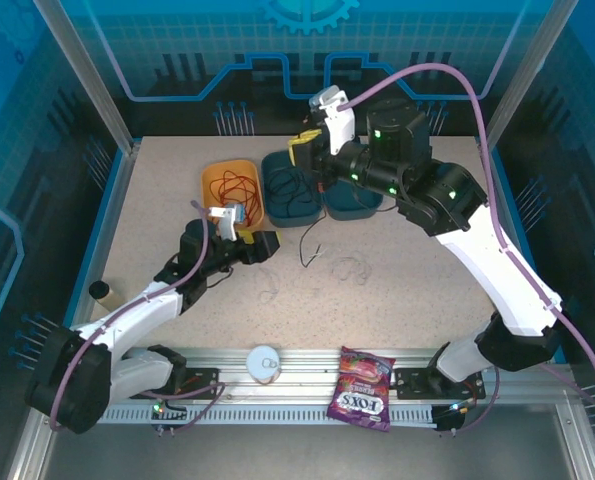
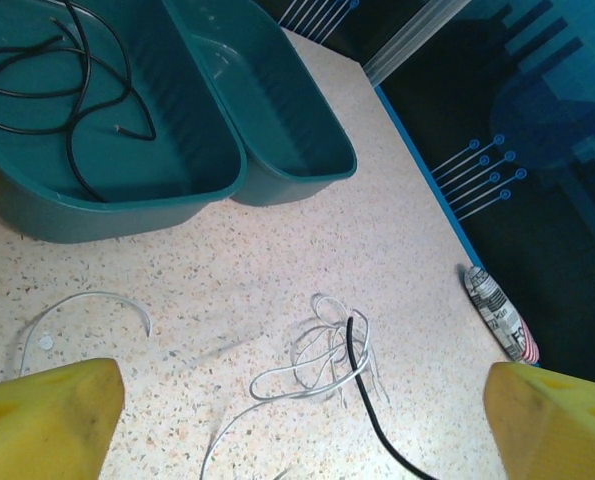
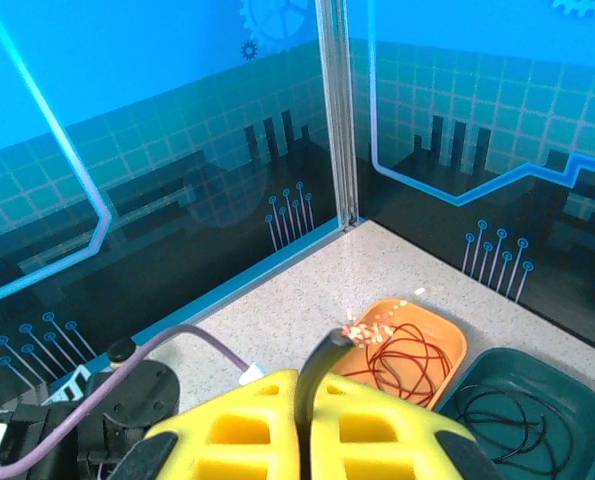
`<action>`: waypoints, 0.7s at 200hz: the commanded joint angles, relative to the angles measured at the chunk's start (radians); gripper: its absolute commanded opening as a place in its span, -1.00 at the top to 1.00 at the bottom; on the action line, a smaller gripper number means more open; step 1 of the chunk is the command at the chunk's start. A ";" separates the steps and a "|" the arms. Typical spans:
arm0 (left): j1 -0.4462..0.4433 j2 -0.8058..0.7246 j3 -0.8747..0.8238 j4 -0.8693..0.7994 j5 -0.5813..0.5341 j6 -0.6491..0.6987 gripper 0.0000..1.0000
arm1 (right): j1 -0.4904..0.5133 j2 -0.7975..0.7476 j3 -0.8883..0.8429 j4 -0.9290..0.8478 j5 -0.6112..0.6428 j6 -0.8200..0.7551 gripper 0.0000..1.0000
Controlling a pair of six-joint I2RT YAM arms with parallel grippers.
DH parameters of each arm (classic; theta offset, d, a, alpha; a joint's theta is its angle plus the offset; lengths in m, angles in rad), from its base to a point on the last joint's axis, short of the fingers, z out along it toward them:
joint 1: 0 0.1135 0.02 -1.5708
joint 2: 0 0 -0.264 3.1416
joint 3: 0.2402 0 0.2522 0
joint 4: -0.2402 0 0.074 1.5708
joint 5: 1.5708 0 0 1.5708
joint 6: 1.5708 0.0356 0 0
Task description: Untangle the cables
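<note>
My right gripper point(image 3: 305, 400) is shut on the end of a black cable point(image 3: 322, 365), raised over the trays at the back point(image 1: 305, 152). That black cable point(image 1: 312, 245) hangs down to the table. There it crosses a tangle of white cable point(image 2: 327, 355), seen between the wide-open yellow fingers point(image 2: 52, 420) of my left gripper point(image 2: 302, 430). The left gripper point(image 1: 262, 245) hovers low beside the orange tray and holds nothing. A second white cable point(image 2: 87, 305) lies curled apart. A red cable point(image 3: 407, 355) sits in the orange tray point(image 1: 213, 178). Another black cable point(image 2: 77, 90) lies coiled in a teal bin point(image 2: 192, 195).
A second teal bin point(image 2: 307, 170) stands next to the first. A round tin point(image 1: 264, 360) and a purple sweets bag point(image 1: 362, 388) rest on the front rail. A small dark-capped item point(image 1: 100, 290) is at the left edge. A printed packet point(image 2: 497, 310) lies by the blue border.
</note>
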 commanded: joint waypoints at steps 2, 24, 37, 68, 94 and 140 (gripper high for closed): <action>-0.024 0.011 -0.025 -0.012 -0.023 0.054 -0.81 | -0.016 0.017 0.066 -0.012 -0.012 -0.017 0.81; -0.051 0.056 -0.049 0.054 -0.001 0.073 -0.68 | -0.025 0.017 0.092 0.003 -0.055 -0.005 0.82; -0.069 0.086 -0.057 0.097 0.009 0.085 -0.65 | -0.035 0.017 0.100 0.017 -0.082 0.014 0.82; -0.101 0.148 -0.040 0.125 0.024 0.117 -0.58 | -0.092 0.012 0.092 0.070 -0.177 0.103 0.82; -0.107 0.165 -0.038 0.138 -0.001 0.107 -0.54 | -0.165 0.016 0.057 0.108 -0.279 0.224 0.81; -0.106 0.146 -0.052 0.121 -0.062 0.087 -0.56 | -0.270 -0.012 -0.058 0.232 -0.505 0.411 0.80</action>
